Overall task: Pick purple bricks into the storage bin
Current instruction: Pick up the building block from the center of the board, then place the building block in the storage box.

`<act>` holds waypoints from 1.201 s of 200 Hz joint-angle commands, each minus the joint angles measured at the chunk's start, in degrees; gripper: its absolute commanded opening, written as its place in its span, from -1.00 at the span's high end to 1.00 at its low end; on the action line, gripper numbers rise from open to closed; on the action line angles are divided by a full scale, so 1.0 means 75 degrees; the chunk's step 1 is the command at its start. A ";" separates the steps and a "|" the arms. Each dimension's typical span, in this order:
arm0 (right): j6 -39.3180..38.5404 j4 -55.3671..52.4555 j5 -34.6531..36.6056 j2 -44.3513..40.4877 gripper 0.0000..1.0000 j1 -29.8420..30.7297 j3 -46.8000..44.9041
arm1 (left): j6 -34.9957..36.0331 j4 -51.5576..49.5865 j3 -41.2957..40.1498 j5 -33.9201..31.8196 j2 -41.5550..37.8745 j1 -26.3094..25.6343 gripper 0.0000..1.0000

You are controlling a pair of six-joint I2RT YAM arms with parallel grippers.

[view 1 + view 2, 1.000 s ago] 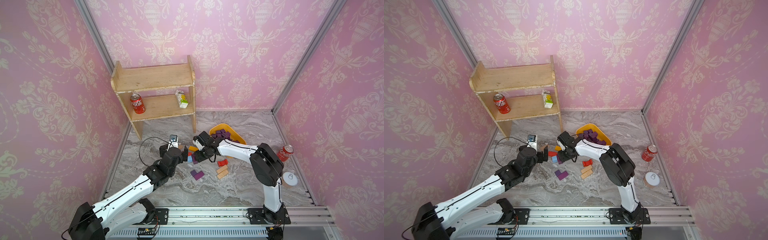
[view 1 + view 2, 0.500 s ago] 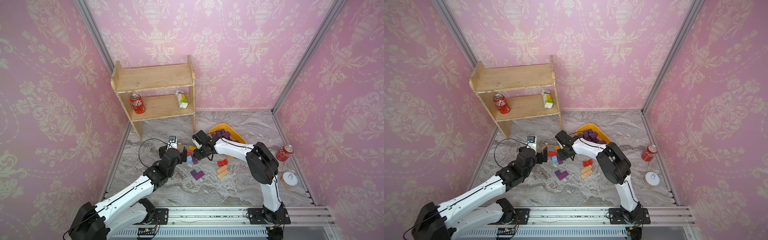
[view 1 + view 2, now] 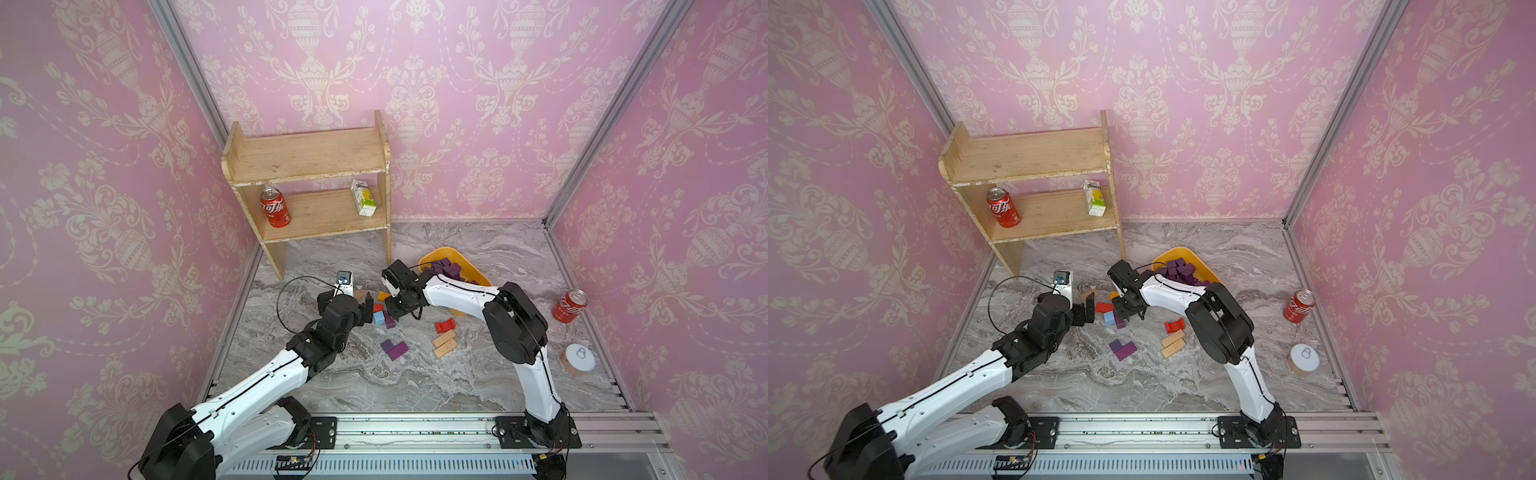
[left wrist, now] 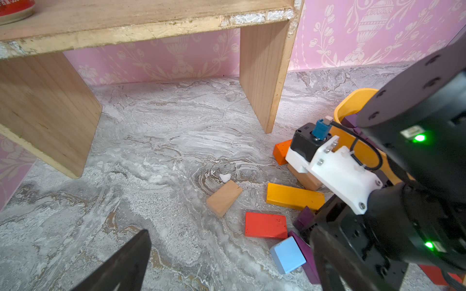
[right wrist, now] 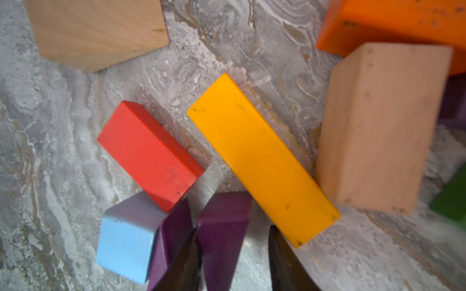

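The storage bin [image 3: 446,251] [image 3: 1177,250] is a yellow-orange tray at the back right, with several purple bricks [image 3: 446,268] [image 3: 1179,270] in it. Two joined purple bricks [image 3: 394,350] [image 3: 1123,350] lie on the floor. My right gripper [image 5: 234,228] [image 3: 397,313] is down in the block cluster. It straddles a purple wedge [image 5: 222,239]; one finger touches the wedge and a gap shows at the other. Another purple brick [image 5: 171,239] [image 3: 389,321] lies just outside that finger. My left gripper [image 4: 227,272] hovers open and empty beside the cluster.
Around the wedge lie a blue cube [image 5: 126,247], a red block [image 5: 148,156], a yellow bar [image 5: 259,161] and a tan block [image 5: 378,126]. Red [image 3: 444,325] and tan blocks [image 3: 444,345] lie to the right. A wooden shelf [image 3: 307,158] stands at the back left. A cola can [image 3: 569,306] and a tin [image 3: 579,358] stand by the right wall.
My right gripper has settled a little lower into the block cluster and its jaws have narrowed around the purple wedge. The left arm has hardly moved.
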 commanded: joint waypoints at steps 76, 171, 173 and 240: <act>-0.0107 -0.0166 0.0102 -0.0291 0.44 0.0010 0.0097 | 0.0193 0.0547 -0.0310 0.0266 0.0204 0.0248 -0.98; -0.0302 -0.0566 0.0870 -0.2453 0.40 -0.1169 -0.0206 | 0.0580 0.1363 0.0234 0.1010 0.1212 0.0375 -0.98; -0.0291 -0.0587 0.0836 -0.2454 0.40 -0.1232 -0.0210 | 0.0593 0.1372 0.0241 0.1034 0.1231 0.0374 -0.99; -0.0154 -0.0212 0.1198 -0.2822 0.40 -0.2745 -0.1072 | 0.0755 0.1219 0.0567 0.1702 0.1463 0.0374 -0.98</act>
